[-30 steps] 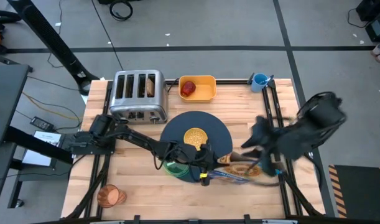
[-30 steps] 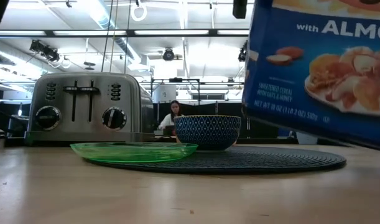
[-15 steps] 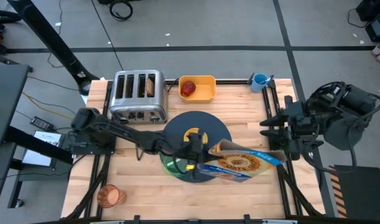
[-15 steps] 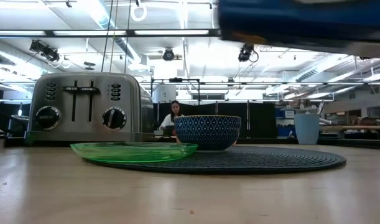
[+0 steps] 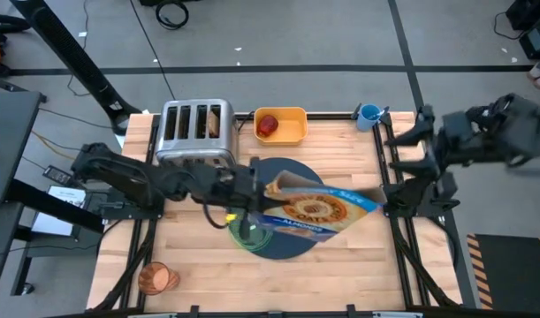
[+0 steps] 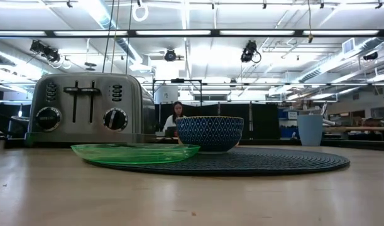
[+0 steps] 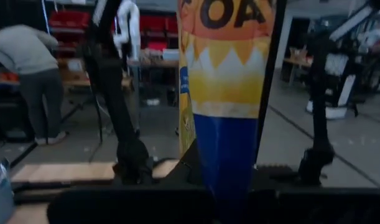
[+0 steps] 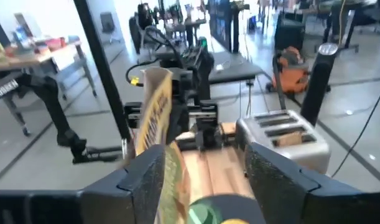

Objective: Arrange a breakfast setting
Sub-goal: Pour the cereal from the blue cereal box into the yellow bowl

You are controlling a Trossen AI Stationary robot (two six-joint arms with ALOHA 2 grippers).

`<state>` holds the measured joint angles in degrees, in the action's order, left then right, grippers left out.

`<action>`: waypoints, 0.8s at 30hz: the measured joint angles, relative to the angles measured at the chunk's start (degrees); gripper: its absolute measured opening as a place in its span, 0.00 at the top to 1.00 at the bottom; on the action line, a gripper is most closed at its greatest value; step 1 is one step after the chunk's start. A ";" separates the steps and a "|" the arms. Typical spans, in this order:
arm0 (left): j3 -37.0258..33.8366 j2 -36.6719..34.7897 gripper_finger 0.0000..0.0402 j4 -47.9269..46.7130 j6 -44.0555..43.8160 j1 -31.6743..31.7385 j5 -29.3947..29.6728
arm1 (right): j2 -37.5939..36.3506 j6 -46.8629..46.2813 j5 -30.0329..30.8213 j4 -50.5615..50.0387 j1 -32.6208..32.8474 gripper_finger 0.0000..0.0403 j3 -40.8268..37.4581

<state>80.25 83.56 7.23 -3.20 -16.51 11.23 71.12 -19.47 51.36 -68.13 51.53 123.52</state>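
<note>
The left jaws (image 5: 262, 190) are clamped on a cereal box (image 5: 323, 209), held above the mat (image 5: 298, 173); the right jaws (image 5: 402, 141), parted and empty, wait at the bench's (image 5: 199, 265) edge.

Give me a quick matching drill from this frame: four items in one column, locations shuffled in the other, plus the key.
1. cereal box
2. red apple
3. toast slice
4. amber cup

A. in a toaster slot
B. near table corner on the left arm's side
C. held by the left gripper above the mat
D. in the yellow tray

Pairs: 1-C, 2-D, 3-A, 4-B
</note>
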 joint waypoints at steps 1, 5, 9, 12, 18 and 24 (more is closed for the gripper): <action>0.00 -0.79 0.99 -0.14 -0.07 -0.07 0.34 | -0.86 0.48 0.54 -0.03 0.03 0.42 0.00; 0.00 -3.61 0.99 1.18 -0.40 0.02 2.44 | -3.33 1.94 2.60 -2.54 0.04 0.42 0.00; 0.00 -6.64 0.99 4.17 -0.09 0.32 4.58 | -4.04 -1.22 6.09 -10.46 -0.83 0.42 0.02; 0.00 -8.52 0.99 6.88 1.84 0.87 5.64 | -3.82 -10.60 6.15 -18.75 -2.14 0.42 -0.37; 0.06 -11.24 0.99 11.12 2.87 3.77 5.81 | -4.55 -19.10 1.30 -19.41 -5.13 0.39 -10.98; 0.07 -11.72 0.99 15.22 3.02 6.62 5.96 | -5.96 -22.52 -0.30 -11.00 -8.02 0.35 -27.86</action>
<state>80.31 71.83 22.45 -0.18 -9.89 17.19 65.16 -41.99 51.06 -79.13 43.51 95.66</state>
